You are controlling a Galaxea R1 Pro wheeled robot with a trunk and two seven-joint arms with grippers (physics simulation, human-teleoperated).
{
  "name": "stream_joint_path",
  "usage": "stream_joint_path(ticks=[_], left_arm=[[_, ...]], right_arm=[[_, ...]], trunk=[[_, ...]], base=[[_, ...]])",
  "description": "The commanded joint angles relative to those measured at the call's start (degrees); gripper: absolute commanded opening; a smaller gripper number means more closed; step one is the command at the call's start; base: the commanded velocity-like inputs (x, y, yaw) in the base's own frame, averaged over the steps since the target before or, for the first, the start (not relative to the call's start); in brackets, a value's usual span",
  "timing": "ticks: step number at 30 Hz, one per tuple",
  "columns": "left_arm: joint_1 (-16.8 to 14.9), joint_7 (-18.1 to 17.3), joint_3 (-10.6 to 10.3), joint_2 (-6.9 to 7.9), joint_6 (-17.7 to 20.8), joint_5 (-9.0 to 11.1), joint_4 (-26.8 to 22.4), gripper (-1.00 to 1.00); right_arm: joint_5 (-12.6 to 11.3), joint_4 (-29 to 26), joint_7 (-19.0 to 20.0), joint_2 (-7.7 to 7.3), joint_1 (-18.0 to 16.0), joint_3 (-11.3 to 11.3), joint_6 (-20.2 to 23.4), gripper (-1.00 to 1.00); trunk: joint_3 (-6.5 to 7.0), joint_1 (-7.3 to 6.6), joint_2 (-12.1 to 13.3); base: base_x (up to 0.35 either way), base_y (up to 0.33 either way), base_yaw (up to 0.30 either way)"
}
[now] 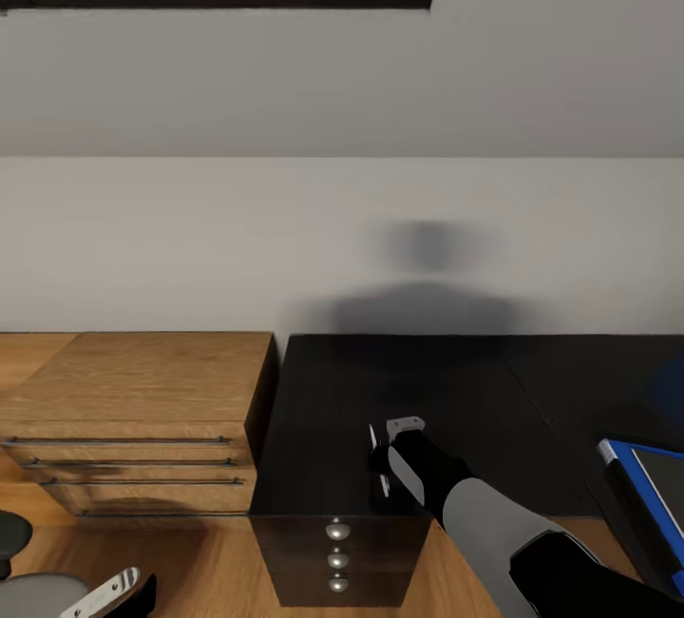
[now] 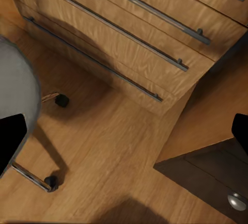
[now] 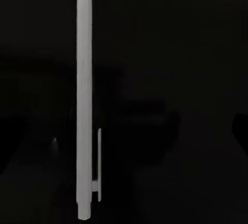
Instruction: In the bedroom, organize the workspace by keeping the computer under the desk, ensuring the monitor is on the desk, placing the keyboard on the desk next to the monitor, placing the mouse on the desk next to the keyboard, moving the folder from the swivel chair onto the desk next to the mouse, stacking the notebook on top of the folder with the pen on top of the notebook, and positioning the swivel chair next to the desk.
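- Two arms show from the head view: the right arm reaches out over the black top of the desk (image 1: 323,390), and its right gripper (image 1: 388,455) hangs above the near part of that top, just behind the drawer unit (image 1: 337,556) with its three round knobs.
- Through the right wrist view, the pen (image 3: 84,100) lies flat on the dark desk surface as a thin white stick with a small clip at one end; the fingers (image 3: 240,128) are only dim shapes at the edges, one on each side and clear of the pen, so they stand spread with the pen between them.
- Low at the corner of the head view, the left gripper (image 1: 109,594) shows only in part, and I cannot tell how its fingers stand.
- Beside the desk stands a light-wood cabinet (image 1: 142,409) with long bar handles, on the wooden floor (image 2: 119,152).
- Near that cabinet is the swivel chair (image 2: 18,100), its grey seat and chrome castored legs seen through the left wrist view.
- At the desk's far right edge lies a blue flat item (image 1: 651,495), well apart from the right gripper.
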Motion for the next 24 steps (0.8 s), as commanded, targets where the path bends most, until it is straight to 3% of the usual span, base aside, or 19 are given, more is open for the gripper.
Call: stream_joint_path(ticks=[1, 9, 24], left_arm=[[0.01, 0.26, -0.03, 0.02, 0.24, 0.43, -0.14, 1.0], [0.01, 0.27, -0.04, -0.02, 0.24, 0.43, -0.16, 1.0], [0.01, 0.24, -0.08, -0.02, 0.24, 0.43, -0.16, 1.0]], right_arm=[[-0.51, -0.07, -0.41, 0.0, -0.04, 0.34, 0.24, 1.0], [-0.51, -0.07, -0.41, 0.0, -0.04, 0.32, 0.31, 1.0], [-0.63, 0.28, -0.49, 0.0, -0.04, 0.22, 0.46, 1.0]], trunk=[[-0.07, 0.01, -0.06], [-0.07, 0.01, -0.06], [-0.07, 0.01, -0.06]], base=[[0.0, 0.0, 0.268], [0.0, 0.0, 0.239], [0.0, 0.0, 0.026]])
